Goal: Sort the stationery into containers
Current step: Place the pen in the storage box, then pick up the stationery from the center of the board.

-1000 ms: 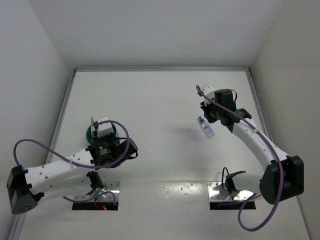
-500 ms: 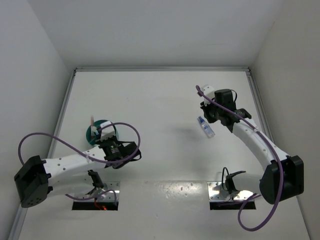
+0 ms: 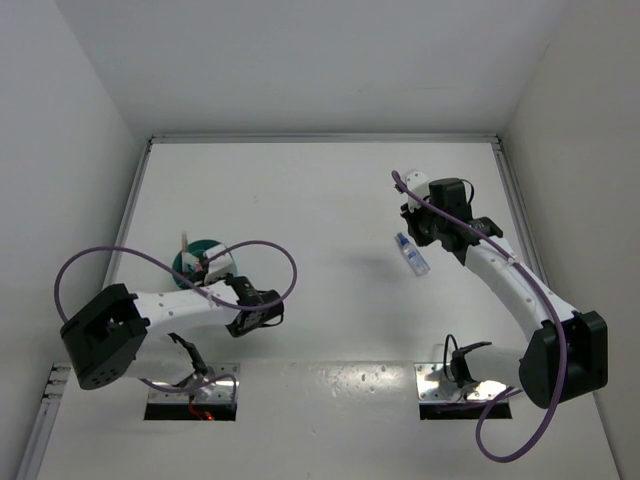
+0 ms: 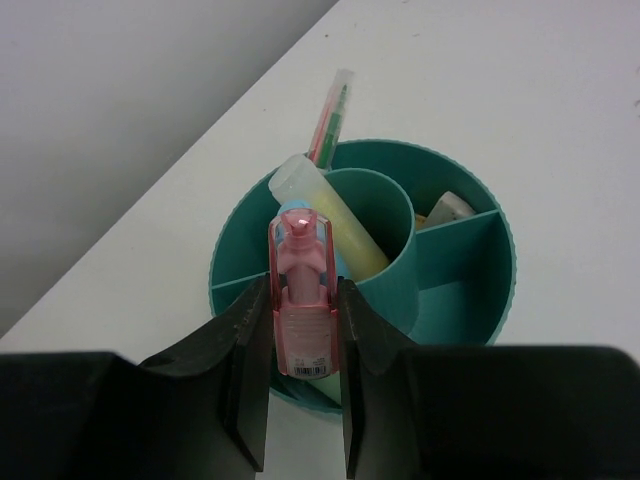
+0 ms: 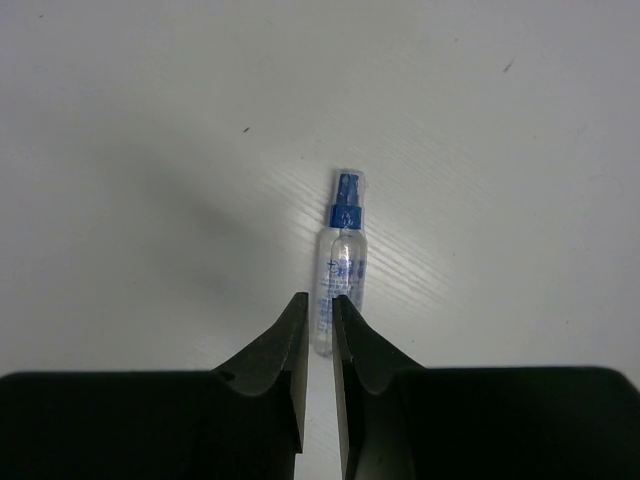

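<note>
My left gripper [image 4: 303, 292] is shut on a pink marker [image 4: 303, 310], held just above the near rim of the round teal cup [image 4: 480, 200]. Inside the cup lean a yellow marker [image 4: 335, 220], a light-blue one [image 4: 288, 209], thin green and pink-red pens [image 4: 330, 120] and a tan eraser [image 4: 450, 206]. In the top view the cup [image 3: 188, 262] sits at the left. A clear blue-capped bottle [image 5: 342, 255] lies flat on the table [image 3: 411, 255]. My right gripper [image 5: 318, 300] hovers over its base end, jaws nearly together with nothing between them.
The white side wall [image 4: 120, 120] runs close behind the cup on the left. Two metal mounting plates [image 3: 440, 380] sit at the table's near edge by the arm bases. Purple cables loop off both arms.
The left arm has lowered its gripper and turned it a little, still holding the pink marker. The right arm and the bottle have not moved.
</note>
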`<control>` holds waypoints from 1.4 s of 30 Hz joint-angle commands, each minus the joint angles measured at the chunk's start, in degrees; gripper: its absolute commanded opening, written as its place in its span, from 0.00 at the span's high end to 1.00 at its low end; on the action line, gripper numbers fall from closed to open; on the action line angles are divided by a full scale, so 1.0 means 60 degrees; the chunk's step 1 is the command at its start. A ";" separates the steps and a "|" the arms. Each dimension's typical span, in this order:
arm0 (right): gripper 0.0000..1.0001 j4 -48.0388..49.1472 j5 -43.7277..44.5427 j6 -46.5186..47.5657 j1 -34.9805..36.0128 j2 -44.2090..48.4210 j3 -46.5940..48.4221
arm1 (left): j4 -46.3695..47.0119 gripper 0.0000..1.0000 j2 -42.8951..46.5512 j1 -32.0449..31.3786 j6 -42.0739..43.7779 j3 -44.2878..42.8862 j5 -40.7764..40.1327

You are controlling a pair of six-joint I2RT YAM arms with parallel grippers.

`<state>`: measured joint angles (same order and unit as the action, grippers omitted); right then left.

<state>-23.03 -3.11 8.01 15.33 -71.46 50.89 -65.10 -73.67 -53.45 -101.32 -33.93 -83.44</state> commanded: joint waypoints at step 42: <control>0.37 -0.0278 0.0651 0.0921 -0.0036 -0.2882 0.0717 | 0.5098 0.00 0.1358 -0.2695 0.9862 -0.5844 0.5344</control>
<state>-23.68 -0.05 12.23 15.33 -85.03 52.69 -46.54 -74.26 -74.56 -57.04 -66.78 -66.98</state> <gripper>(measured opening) 0.640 0.983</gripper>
